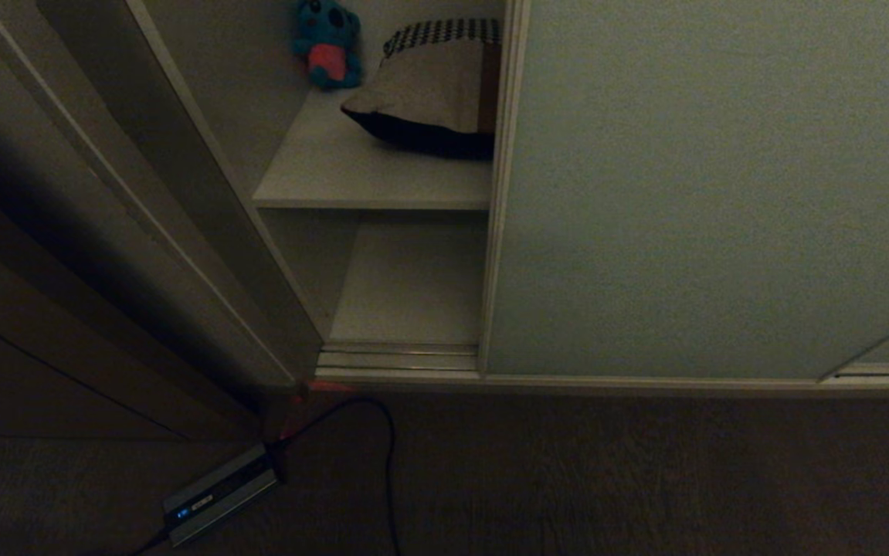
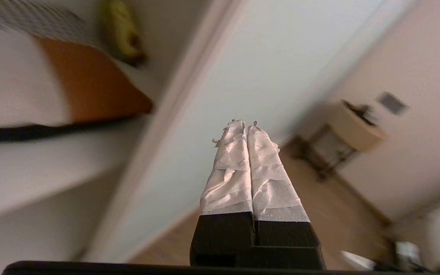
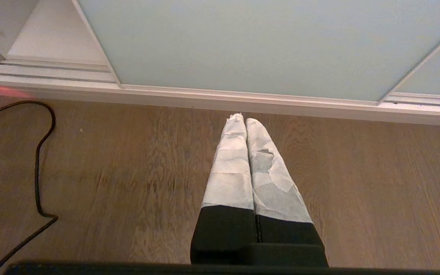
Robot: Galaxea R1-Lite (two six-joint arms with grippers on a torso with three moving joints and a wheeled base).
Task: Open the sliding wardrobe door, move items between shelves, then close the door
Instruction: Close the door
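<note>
- Pale grey-green and matte, the sliding wardrobe door [image 1: 707, 193] with its thin beige frame stands partly slid aside, leaving a narrow opening at its left edge.
- Inside that opening, just left of the door's frame, two off-white flat shelves show: an upper shelf [image 1: 336, 174] and a lower shelf [image 1: 413, 286] beneath it.
- On the upper shelf a square cushion with a houndstooth band and beige and rust-brown blocks [image 1: 432, 89] lies against the door's edge, partly hidden behind it.
- Left of the cushion, further from the door, a small teal koala plush with a pink belly [image 1: 328, 42] sits at the back of the shelf.
- Seen from the left wrist, a small green avocado plush [image 2: 122, 32] lies behind the cushion, near the door frame.
- Left gripper [image 2: 244, 124] points at the door's face, its paper-wrapped fingers pressed together and empty.
- Right gripper [image 3: 242, 119] hangs above the brown wooden floor [image 3: 128, 172] in front of the door's bottom rail, fingers together, holding nothing.
- A black cable [image 1: 382, 463] runs over the floor below the opening.
</note>
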